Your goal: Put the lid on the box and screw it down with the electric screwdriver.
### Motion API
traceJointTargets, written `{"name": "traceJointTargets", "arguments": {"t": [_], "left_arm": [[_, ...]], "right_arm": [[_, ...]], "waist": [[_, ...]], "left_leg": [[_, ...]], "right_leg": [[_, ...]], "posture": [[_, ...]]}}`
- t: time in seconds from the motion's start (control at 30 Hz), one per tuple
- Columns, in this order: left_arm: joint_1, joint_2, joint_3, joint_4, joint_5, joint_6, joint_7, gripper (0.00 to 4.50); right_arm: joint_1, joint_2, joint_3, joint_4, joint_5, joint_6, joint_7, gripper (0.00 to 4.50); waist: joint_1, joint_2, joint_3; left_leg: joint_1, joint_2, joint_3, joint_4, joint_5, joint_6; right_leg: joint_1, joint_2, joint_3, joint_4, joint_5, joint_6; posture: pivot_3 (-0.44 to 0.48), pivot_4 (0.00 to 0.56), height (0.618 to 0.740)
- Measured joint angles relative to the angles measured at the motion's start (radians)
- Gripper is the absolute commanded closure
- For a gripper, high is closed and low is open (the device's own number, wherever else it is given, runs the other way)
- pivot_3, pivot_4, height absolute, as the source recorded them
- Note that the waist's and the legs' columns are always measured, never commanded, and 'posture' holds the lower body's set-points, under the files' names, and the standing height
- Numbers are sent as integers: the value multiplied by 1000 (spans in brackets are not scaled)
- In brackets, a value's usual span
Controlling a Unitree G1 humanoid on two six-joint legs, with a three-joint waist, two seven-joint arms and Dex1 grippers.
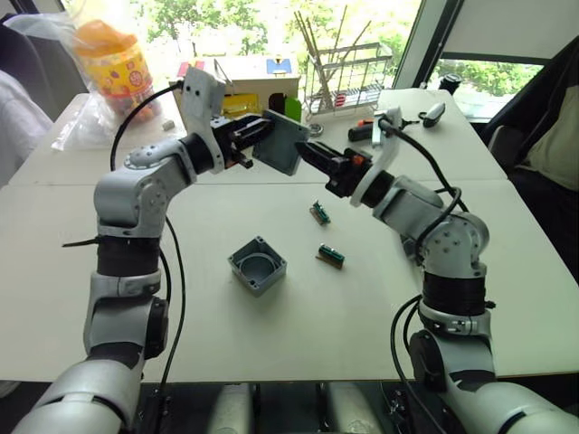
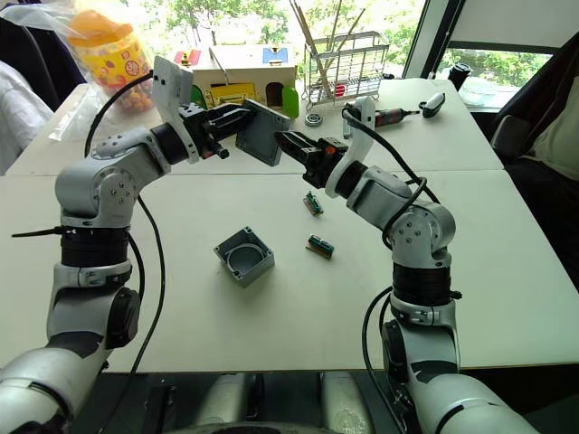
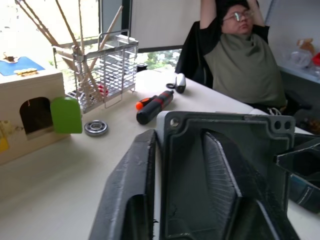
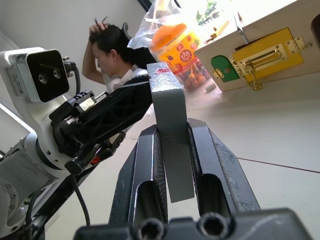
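Only our right gripper clamps the lid [image 1: 286,142] in mid-air at twelve o'clock from the open box [image 1: 257,266].

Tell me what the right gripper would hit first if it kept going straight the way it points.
Nothing to cross: the right gripper already pinches the lid's edge. Pushed on, it would likely drive the lid into the left gripper letting go of its other side.

A bright lab or office: white tables [image 1: 271,334] by big windows [image 1: 271,23], seated person [image 3: 240,55] nearby.
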Motion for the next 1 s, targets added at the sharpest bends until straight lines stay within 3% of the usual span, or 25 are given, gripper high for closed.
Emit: {"name": "traceJointTargets", "arguments": {"t": [0.1,0.23,0.37,0.5,0.73,0.83,1.0], "left_arm": [[21,38,11,-28,-40,29,-29,48],[76,117,53,-83,-152,134,-103,13],[88,191,145,-32,-236,201,-134,13],[120,258,197,94,-238,202,-156,1225],[135,251,135,151,-217,189,-208,4467],[130,250,100,159,-205,187,-230,4467],[134,261,17,150,-175,181,-298,4467]], "right_arm": [[0,0,7,0,-5,-3,2,4349],[3,-19,14,-3,-41,-22,5,4349],[46,-78,61,-61,-158,-101,8,4349],[174,-208,210,-227,-420,-280,16,4349],[374,-392,550,-358,-973,-669,16,4349],[448,-439,653,-352,-1228,-796,-3,4349],[523,-422,707,-358,-1416,-917,-9,4349]], "waist": [[-1,0,0],[-3,0,0],[1,0,0],[1,0,0],[4,0,0],[3,0,0],[3,0,0]], "left_leg": [[0,0,0,-1,0,0],[0,0,0,-2,0,0],[0,0,0,-1,0,0],[0,-2,0,-2,0,0],[0,-3,0,-1,0,0],[0,-3,0,0,0,0],[0,-3,0,0,0,-1]], "right_leg": [[0,0,0,0,0,0],[-1,0,0,0,0,0],[-1,0,0,-1,0,0],[0,0,0,-2,0,0],[0,1,0,-2,0,0],[0,1,0,-2,0,0],[0,2,0,-2,0,0]], "posture": [[0,150,736],[0,150,736],[0,150,736],[0,150,736],[0,150,736],[0,150,736],[0,150,736]]}}
